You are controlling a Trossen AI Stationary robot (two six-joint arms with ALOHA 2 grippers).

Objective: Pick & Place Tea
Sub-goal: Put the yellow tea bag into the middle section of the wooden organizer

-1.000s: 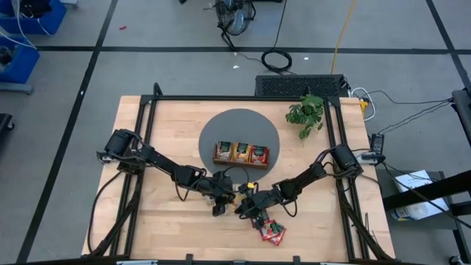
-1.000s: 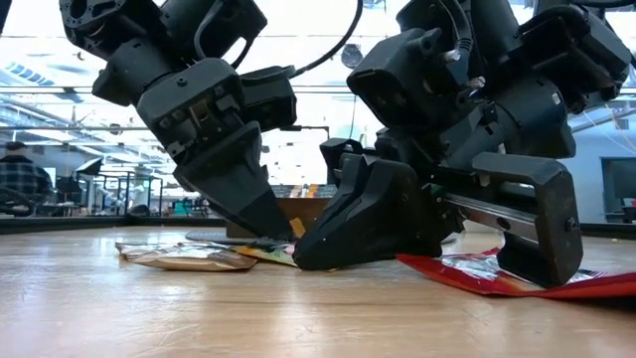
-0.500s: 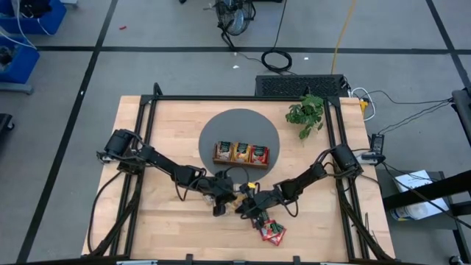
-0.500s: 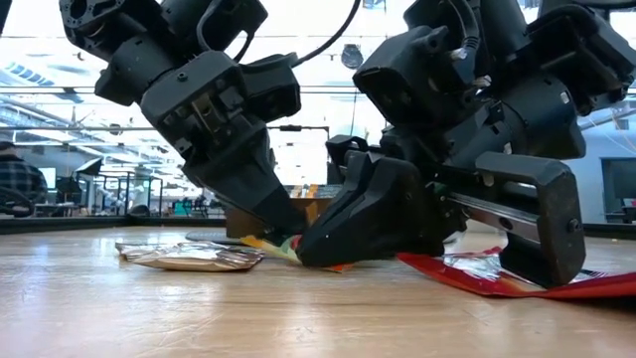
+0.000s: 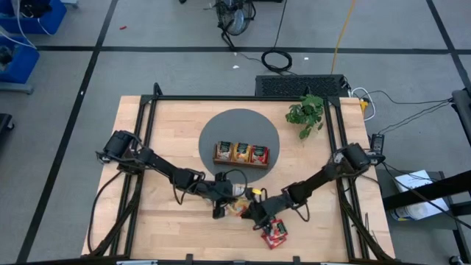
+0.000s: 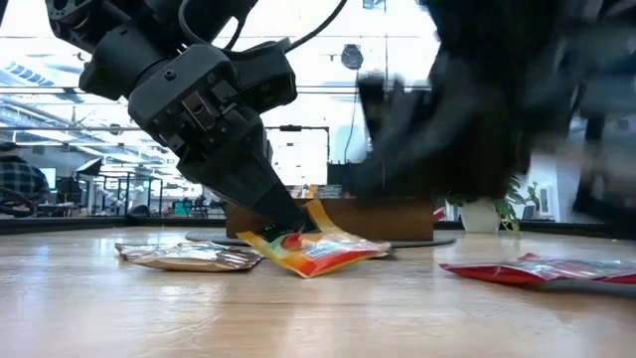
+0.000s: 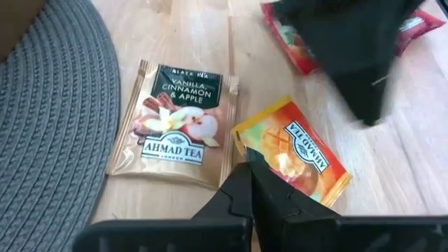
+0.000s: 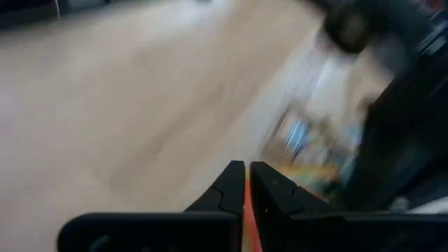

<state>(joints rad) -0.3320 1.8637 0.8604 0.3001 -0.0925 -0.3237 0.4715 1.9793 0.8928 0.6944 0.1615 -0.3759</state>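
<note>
Near the front middle of the tabletop [image 5: 169, 118], my left gripper [image 6: 283, 221] is pinched down on the corner of an orange-yellow tea sachet [image 7: 294, 155], its fingers [image 7: 241, 192] pressed together over the packet's edge. That sachet is a small flat square with a mango-coloured print and a white label band; in the low view it is tilted, one edge lifted off the wood. Just beside it lies a tan sachet [image 7: 178, 126] with a dark green label panel and a picture of apple slices, flat on the wood next to the grey woven mat [image 7: 49, 119]. Red sachets [image 5: 276, 232] lie a little nearer the front edge, under my right arm. My right gripper [image 8: 245, 185] hovers close over that same area, fingers almost touching each other with nothing between them that I can make out. On the round mat stands a brown wooden tray [image 5: 241, 153] with three compartments, each holding sachets. A green plant [image 5: 305, 112] sits near the far right corner. The tabletop is pale wood with a black frame; beyond it is grey floor with cables, and the low view shows a bright room with windows and a person [image 6: 18, 184] seated far off.
</note>
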